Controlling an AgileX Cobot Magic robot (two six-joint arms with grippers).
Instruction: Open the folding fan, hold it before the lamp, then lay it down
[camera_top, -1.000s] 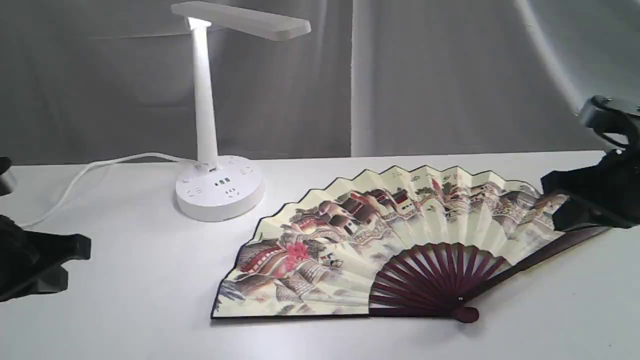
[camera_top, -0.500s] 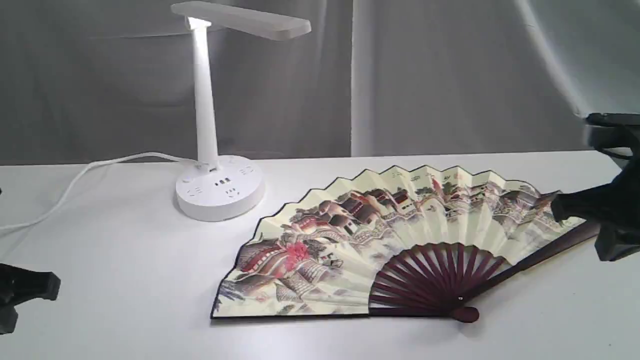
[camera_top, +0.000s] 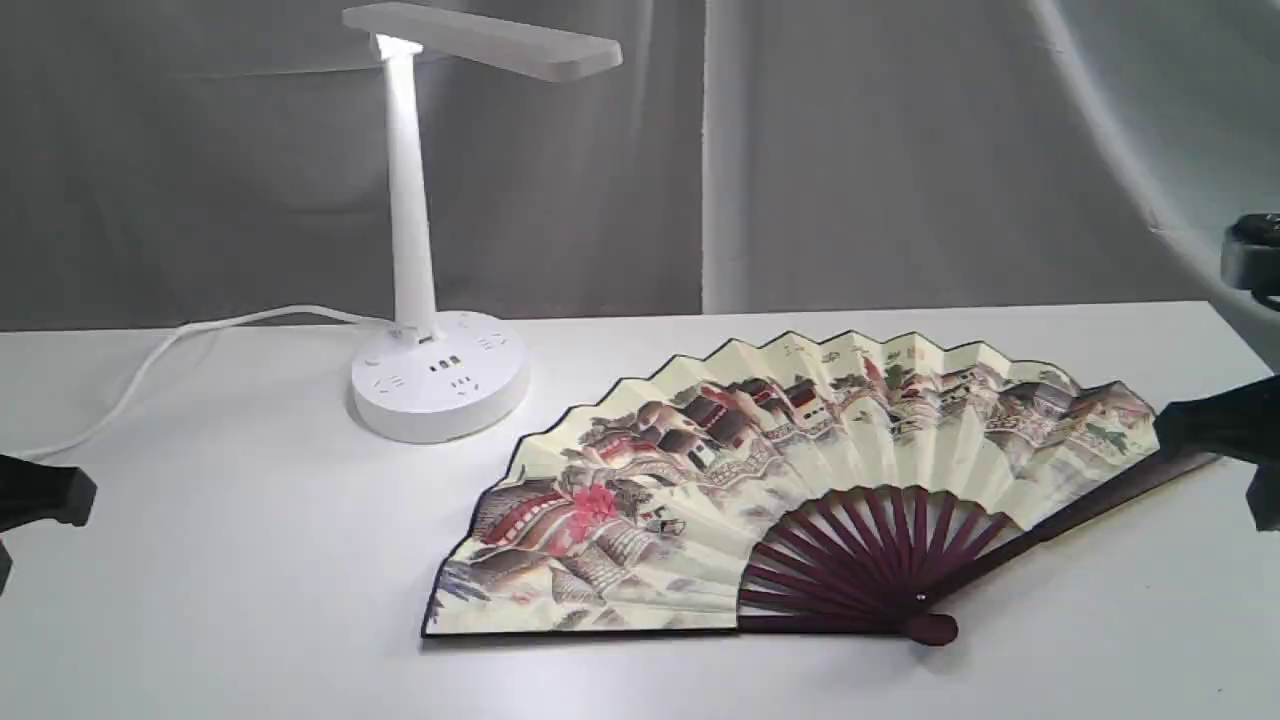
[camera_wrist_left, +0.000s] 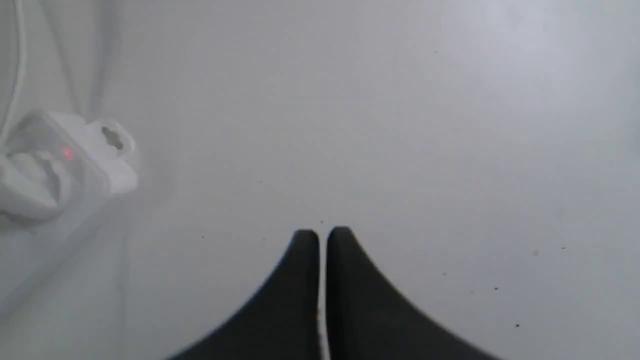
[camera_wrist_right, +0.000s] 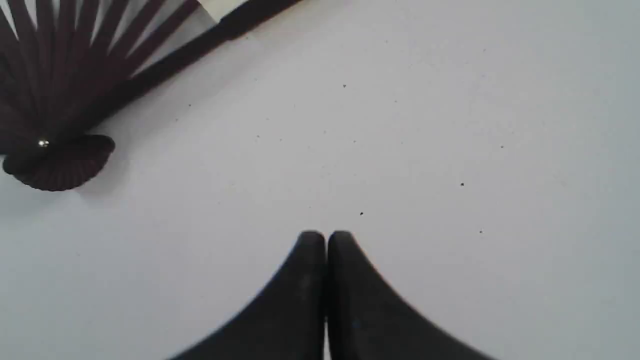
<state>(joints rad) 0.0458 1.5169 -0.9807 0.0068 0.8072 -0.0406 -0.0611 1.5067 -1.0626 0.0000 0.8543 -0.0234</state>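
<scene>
Now, folding fan (camera_top: 800, 480) spread flat on table (camera_top: 250, 560), lamp (camera_top: 410, 230) near it, left hand (camera_wrist_left: 322, 232) and right hand (camera_wrist_right: 326, 235) each pressed together

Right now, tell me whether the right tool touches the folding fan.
Apart: the right wrist view shows bare table between the right tool and the folding fan.

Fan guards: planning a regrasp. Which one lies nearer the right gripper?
The guard slanting up-right from the pivot; its tip ends beside the right gripper. The other guard runs left along the near edge of the fan.
</scene>
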